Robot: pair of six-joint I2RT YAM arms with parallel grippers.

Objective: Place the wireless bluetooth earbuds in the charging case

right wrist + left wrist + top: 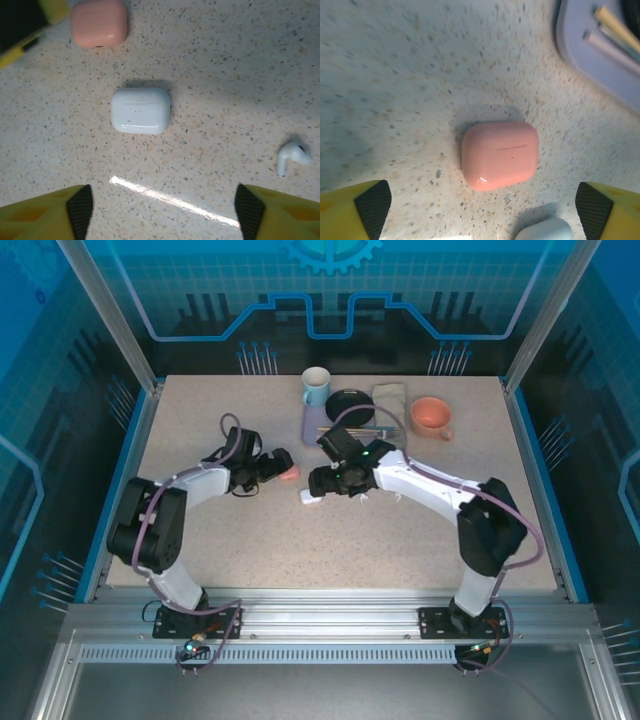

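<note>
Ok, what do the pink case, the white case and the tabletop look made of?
Pink case: smooth glossy plastic, judging by the sharp highlight near its edge.
White case: probably the same hard plastic, slightly glossy.
Tabletop: speckled stone-look surface, laminate or composite, with a sheen shown by the light streak.

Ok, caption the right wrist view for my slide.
Open right gripper above a closed white charging case, pink case beyond, one white earbud loose nearby.

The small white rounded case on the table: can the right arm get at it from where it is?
Probably yes. The right gripper hangs open over the small white rounded case; the salmon-pink rounded case and the tiny white earbud lie apart from it, leaving the way free.
</note>
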